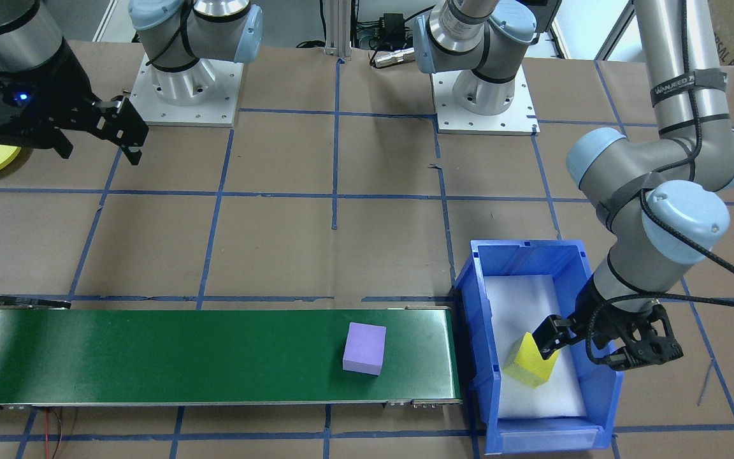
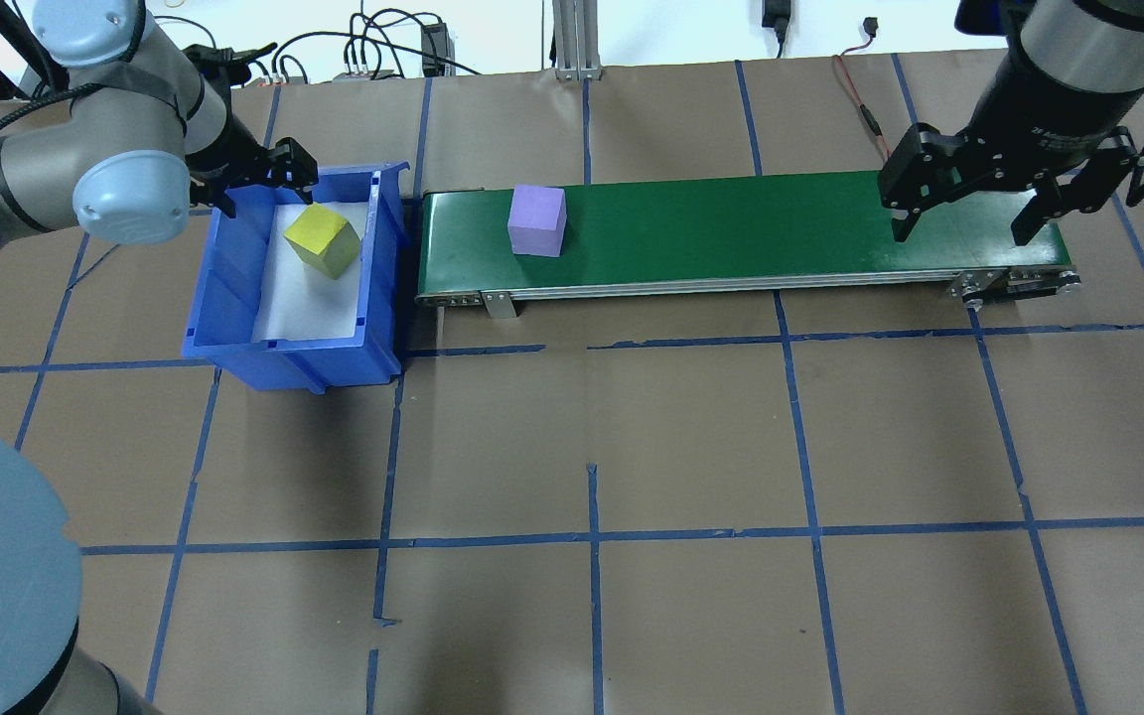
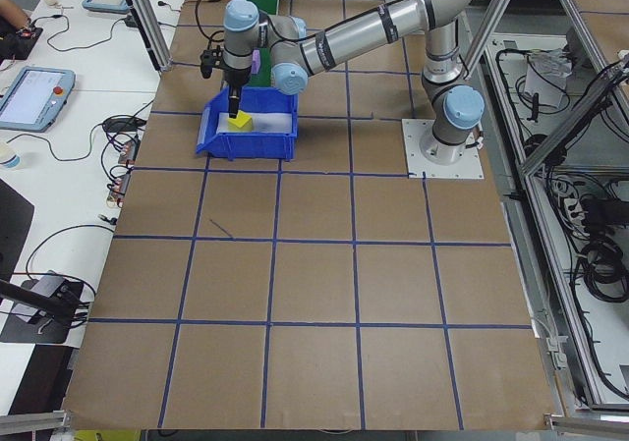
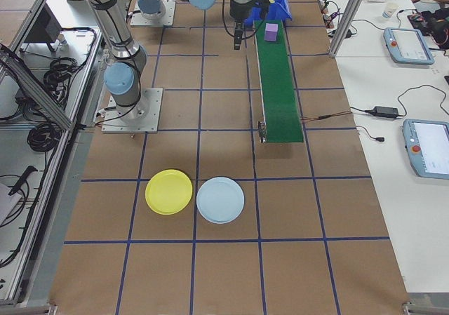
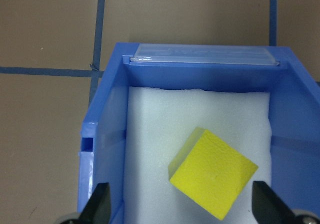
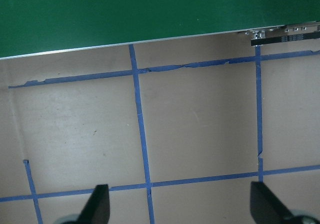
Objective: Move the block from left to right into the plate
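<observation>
Overhead exterior view showed the brown paper-covered table (image 2: 592, 417), gridded with blue tape, as the largest thing. Across its 12 o'clock region lay the green conveyor belt (image 2: 731, 233), running from 11 toward 2 o'clock. Touching or just beside the belt's 9 o'clock end stood the blue bin (image 2: 234, 298), lined with white foam (image 2: 304, 298).

Two plates showed in the exterior right view, side by side and nearly touching: a yellow plate (image 4: 168, 191) and a light blue plate (image 4: 220, 199), well apart from the belt's near end.

On the belt, near its bin end, sat the purple block (image 2: 537, 220). The yellow block (image 2: 323, 240) rested tilted on the foam inside the bin.

The left gripper (image 2: 259, 179) hung over the bin's far wall at 10 o'clock, its fingers apart with the yellow block below and between them, not clamped. The right gripper (image 2: 969, 214) hovered over the bare table beside the belt, fingers spread wide on nothing.
</observation>
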You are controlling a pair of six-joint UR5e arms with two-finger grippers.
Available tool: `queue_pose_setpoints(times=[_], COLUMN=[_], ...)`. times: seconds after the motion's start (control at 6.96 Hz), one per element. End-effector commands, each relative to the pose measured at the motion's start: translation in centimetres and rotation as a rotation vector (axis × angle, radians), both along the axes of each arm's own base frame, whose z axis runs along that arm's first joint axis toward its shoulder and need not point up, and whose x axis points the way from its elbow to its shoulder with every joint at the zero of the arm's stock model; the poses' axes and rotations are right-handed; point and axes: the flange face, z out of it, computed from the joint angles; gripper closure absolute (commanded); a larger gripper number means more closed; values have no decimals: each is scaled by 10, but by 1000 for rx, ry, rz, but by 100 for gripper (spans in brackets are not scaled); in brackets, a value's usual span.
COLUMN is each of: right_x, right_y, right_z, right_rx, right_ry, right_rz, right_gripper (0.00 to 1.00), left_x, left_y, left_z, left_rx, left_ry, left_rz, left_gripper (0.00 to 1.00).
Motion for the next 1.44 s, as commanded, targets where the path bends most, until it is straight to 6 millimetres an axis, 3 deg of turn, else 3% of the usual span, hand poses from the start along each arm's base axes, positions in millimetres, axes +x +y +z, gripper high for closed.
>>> queue_pose_setpoints(times=[0.0, 0.14, 0.43, 0.72, 0.86, 1.15, 1.29], right_x=[-46, -83, -130, -152, -149, -142, -139], right_y=[-26, -38, -71, -116, -124, -130, -137], right_z=[-26, -48, -107, -151, -175, -173, -176], right_rx=[27, 64, 128, 27, 36, -9, -56], right_ry=[-42, -53, -92, -59, -125, -215, -250], right_rz=[-29, -57, 16, 19, 17, 40, 65], right_gripper=[0, 0, 0, 0, 0, 0, 0], left_x=[-1, -3, -9, -8, -7, -7, -16], left_y=[2, -2, -5, -12, -18, -20, -19], left_z=[-19, -27, -28, -34, -44, -54, -58], left_rx=[43, 51, 50, 42, 14, 22, 34], left_ry=[61, 106, 153, 153, 157, 159, 254], left_rz=[301, 385, 460, 457, 453, 453, 436], left_gripper=[0, 0, 0, 0, 0, 0, 32])
